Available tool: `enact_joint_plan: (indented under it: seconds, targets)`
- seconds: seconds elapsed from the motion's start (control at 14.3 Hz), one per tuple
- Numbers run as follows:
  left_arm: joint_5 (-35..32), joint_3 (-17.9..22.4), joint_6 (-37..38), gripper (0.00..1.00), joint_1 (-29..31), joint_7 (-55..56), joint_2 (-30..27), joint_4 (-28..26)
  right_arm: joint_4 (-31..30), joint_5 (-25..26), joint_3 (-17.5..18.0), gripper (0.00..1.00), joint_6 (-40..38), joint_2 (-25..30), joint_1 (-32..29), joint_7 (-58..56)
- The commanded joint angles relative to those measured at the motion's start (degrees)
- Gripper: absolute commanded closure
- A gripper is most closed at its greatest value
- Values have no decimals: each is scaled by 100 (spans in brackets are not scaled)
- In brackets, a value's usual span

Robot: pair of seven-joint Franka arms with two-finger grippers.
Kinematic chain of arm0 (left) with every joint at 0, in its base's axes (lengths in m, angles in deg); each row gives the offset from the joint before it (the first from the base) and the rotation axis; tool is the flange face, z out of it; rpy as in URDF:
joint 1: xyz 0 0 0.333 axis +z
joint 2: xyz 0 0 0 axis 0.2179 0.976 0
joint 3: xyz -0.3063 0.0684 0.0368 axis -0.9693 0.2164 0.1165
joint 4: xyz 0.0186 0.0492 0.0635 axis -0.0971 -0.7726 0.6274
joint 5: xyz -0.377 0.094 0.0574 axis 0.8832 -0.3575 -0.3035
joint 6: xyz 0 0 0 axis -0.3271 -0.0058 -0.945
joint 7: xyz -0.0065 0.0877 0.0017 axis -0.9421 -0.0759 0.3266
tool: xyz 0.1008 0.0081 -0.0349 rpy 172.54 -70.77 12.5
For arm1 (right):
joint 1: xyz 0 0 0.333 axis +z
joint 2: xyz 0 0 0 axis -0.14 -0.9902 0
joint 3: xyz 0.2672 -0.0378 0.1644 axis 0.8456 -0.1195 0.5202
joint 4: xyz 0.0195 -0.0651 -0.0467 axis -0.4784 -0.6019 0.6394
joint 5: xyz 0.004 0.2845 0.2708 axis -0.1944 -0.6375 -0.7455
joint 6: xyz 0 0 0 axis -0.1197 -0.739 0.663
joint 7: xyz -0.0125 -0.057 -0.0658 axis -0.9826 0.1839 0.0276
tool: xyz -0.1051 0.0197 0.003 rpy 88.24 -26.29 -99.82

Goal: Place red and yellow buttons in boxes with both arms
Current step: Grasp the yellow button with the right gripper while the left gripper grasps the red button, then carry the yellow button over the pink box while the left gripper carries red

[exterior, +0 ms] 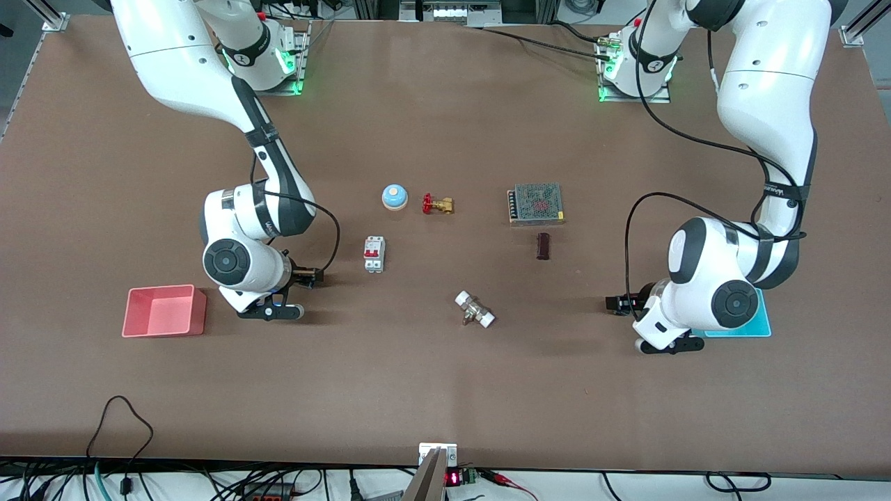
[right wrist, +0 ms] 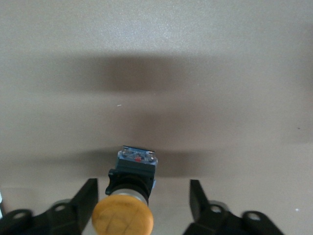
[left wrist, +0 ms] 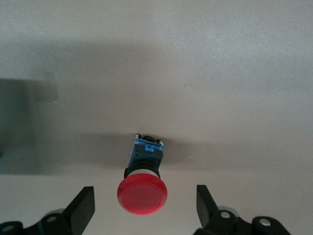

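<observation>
1. The red button [left wrist: 142,195] lies on its side on the brown table [exterior: 445,390], red cap toward the left wrist camera and its blue-and-black body pointing away. It sits between the two fingers of the left gripper [left wrist: 145,205], which are spread wide with a clear gap on each side of the cap.
2. The yellow button [right wrist: 123,218] lies the same way under the right arm, its yellow-orange cap toward the right wrist camera. The right gripper [right wrist: 142,205] straddles it with fingers wide apart, neither touching it.
3. From the front, the left gripper [exterior: 667,342] is low over the table just beside the cyan box [exterior: 755,327], which the arm's wrist largely covers.
4. The right gripper [exterior: 270,312] is low near the pink box [exterior: 164,311], which stands open-topped toward the right arm's end of the table.
5. Between the two arms lie a white-ended brass fitting [exterior: 475,309], a white circuit breaker with red switches [exterior: 374,254] and a small dark block [exterior: 543,245].
6. Farther from the front camera sit a blue-domed bell [exterior: 394,197], a red-handled brass valve [exterior: 437,204] beside it, and a metal mesh-topped power supply [exterior: 535,203].
</observation>
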Motion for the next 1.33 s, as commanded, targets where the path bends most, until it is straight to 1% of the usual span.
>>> enact_joint_plan:
  seconds: [0.0,0.14,0.28,0.42,0.63,0.77,0.91,1.05,1.26]
  targets:
    - [-120,25,-81,23,-36,83,-37,-120,70,-90,29,52,37,-85,11,31]
    - [-120,25,-81,35,-27,83,-46,-120,70,-90,29,64,37,-77,-15,-4]
    - [-120,25,-81,45,-18,83,-46,-120,79,-90,29,67,46,-77,-33,-31]
    - [-120,16,-72,56,8,74,-55,-111,158,-82,29,68,37,-42,-42,-40]
    - [-102,16,-55,70,52,56,-81,-67,526,-73,2,68,-59,46,-190,-66]
    - [-93,25,-20,72,78,4,-116,-41,667,-20,11,68,-314,187,-524,-136]
    - [-111,25,15,73,306,-23,-291,11,913,-20,11,68,-490,196,-901,-259]
    - [-120,34,16,74,482,-223,-415,38,1238,-20,11,68,-701,152,-1244,-653]
    - [-111,34,16,74,754,-523,-582,38,1362,6,2,69,-701,134,-1579,-1286]
